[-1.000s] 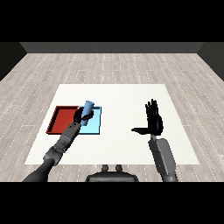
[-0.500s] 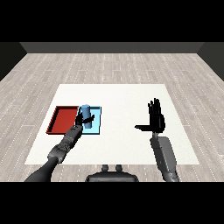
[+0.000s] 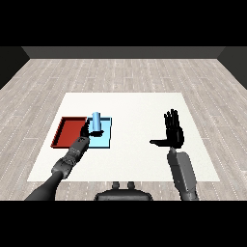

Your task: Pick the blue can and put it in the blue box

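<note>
The blue can point(image 3: 96, 119) lies in the light blue tray point(image 3: 104, 140), near that tray's far left corner. My left hand point(image 3: 86, 131) is at the can's lower left, and its fingers are open beside the can. Most of the can shows above the hand. My right hand point(image 3: 173, 133) is raised over the right half of the table, far from both trays. Its fingers are straight and point up, its thumb sticks out to the left, and it holds nothing.
The red tray point(image 3: 68, 131) lies directly left of the light blue tray, partly behind my left forearm. Both trays sit on the white table point(image 3: 130, 111), which is surrounded by a grey wood floor.
The can was tilted in my left hand above the trays a second ago. It now lies in the blue tray. The right hand has barely moved.
</note>
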You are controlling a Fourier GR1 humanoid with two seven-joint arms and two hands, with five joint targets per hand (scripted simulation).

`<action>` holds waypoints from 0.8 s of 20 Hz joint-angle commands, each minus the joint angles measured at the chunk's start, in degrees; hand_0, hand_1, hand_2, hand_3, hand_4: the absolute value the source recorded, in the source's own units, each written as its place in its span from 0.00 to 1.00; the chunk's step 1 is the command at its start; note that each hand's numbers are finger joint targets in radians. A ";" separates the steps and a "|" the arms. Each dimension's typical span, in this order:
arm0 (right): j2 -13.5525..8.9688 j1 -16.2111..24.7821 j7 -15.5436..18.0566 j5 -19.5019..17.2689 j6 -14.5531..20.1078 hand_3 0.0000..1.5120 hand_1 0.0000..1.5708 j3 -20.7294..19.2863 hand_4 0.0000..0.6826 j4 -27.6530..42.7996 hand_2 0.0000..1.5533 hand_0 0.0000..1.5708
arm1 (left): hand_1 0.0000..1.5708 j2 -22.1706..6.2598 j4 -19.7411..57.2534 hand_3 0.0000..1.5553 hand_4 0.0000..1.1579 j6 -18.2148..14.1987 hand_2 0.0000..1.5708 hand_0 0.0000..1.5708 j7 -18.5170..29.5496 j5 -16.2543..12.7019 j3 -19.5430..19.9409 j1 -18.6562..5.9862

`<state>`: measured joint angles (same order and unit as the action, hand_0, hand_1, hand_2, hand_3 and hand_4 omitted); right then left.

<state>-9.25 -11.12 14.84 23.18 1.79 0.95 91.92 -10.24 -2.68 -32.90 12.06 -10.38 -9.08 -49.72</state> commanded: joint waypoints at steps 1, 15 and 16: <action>1.15 -0.22 0.57 -1.72 0.92 0.00 0.00 0.96 0.00 0.32 0.00 0.00 | 0.00 0.47 -3.13 0.00 0.00 -5.70 0.00 0.00 4.36 -1.82 2.59 1.28; -2.36 5.33 2.92 -3.27 -5.08 0.00 0.00 2.20 0.00 -3.72 0.00 0.00 | 0.00 3.81 -35.76 0.00 0.00 29.16 0.00 0.00 31.84 -10.14 3.01 12.44; -2.11 5.09 2.19 -3.68 -5.04 0.00 0.00 3.24 0.00 -2.71 0.00 0.00 | 0.00 1.95 -39.17 0.00 0.00 31.12 0.00 0.00 31.06 -10.84 2.83 14.48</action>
